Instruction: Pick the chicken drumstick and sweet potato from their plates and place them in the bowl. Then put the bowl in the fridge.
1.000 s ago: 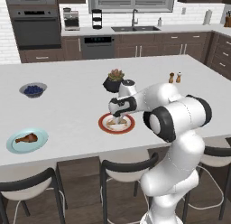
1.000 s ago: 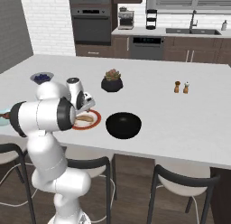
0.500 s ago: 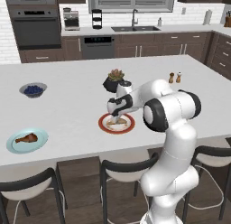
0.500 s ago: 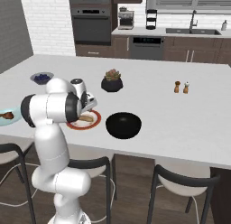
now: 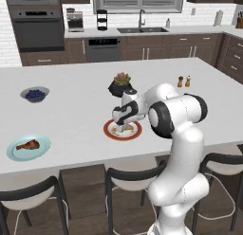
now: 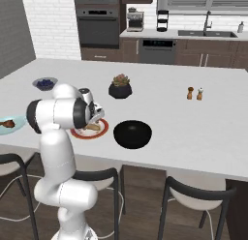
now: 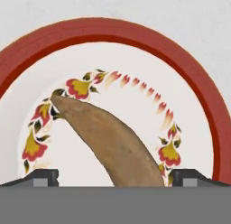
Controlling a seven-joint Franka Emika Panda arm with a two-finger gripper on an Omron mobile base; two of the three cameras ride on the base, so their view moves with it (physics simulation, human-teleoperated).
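Observation:
The tan sweet potato lies on the red-rimmed plate with a flower ring. My gripper is open, low over it, one fingertip on each side of its thick end. From the left base view the gripper hangs over that plate. The reddish-brown chicken drumstick rests on the light blue plate at the near left. Just right of the red plate sits the glossy black bowl. The fridge is out of view.
A black plant pot stands behind the red plate. A small grey bowl of blueberries is at the far left, and two shakers are at the far right. Stools line the counter's near edge.
The arm's elbow has swung over and the hand has dropped a little closer to the red-rimmed plate. The jaws have stayed wide apart.

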